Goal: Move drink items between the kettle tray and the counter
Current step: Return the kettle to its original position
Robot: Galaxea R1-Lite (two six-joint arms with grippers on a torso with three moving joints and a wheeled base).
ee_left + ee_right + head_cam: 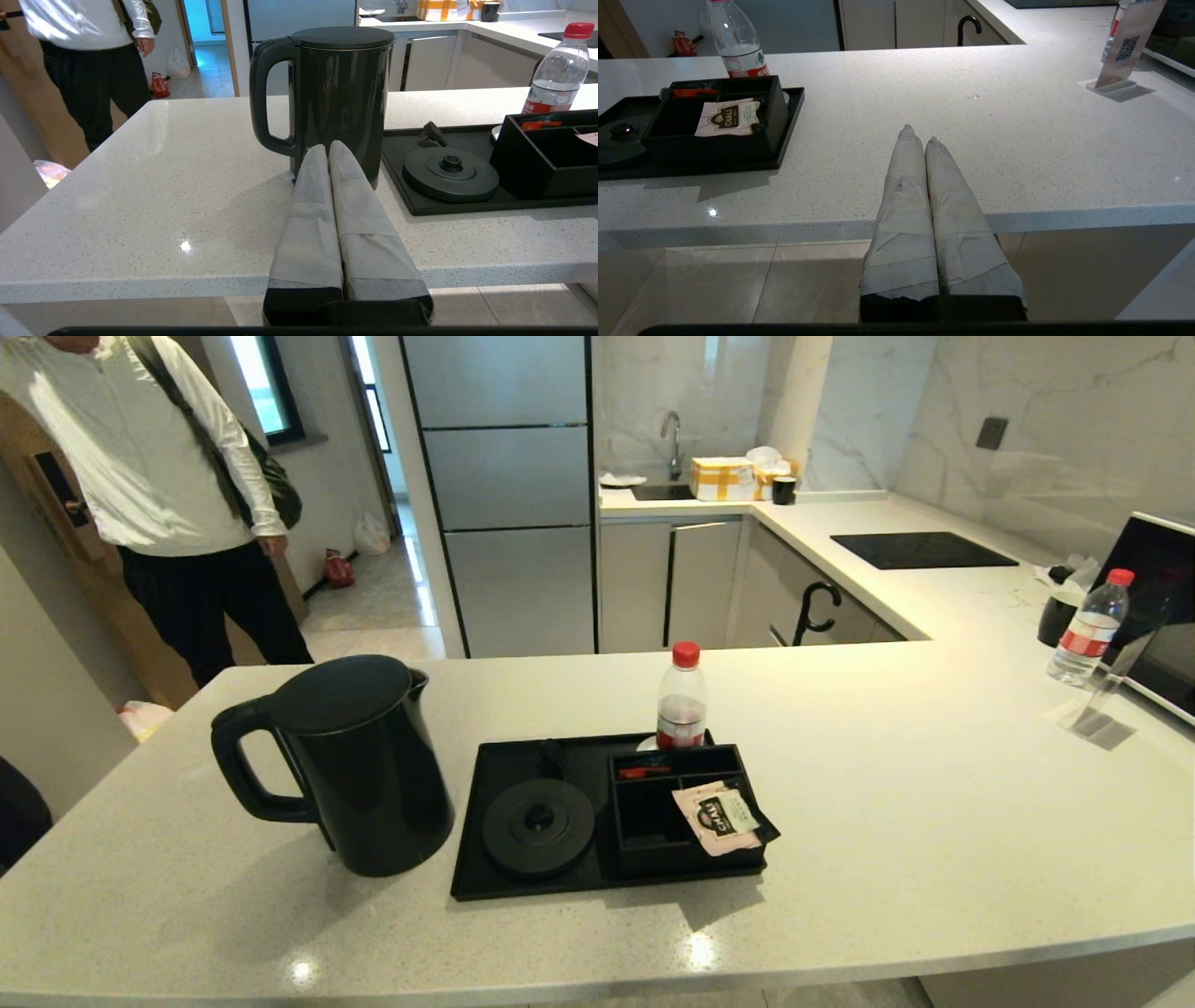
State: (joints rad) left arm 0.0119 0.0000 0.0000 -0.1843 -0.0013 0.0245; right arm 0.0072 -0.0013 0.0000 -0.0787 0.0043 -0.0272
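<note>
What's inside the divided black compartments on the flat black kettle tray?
A pink tea sachet leans across the divided black compartments, and something red lies in the back slot. The floor beneath the sachet is hidden.

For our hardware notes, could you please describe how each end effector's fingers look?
Both match: the left end effector and right end effector each have two long tapering fingers wrapped in pale grey-white tape, creased and slightly grubby, rising from a black base.

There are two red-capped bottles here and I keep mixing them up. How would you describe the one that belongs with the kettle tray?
Start at the pale stone counter and find the flat black kettle tray beside the tall black kettle. The small bottle stands at the tray's far edge, behind the compartments. Unlike the other bottle by the microwave, it stands right against the tray.
</note>
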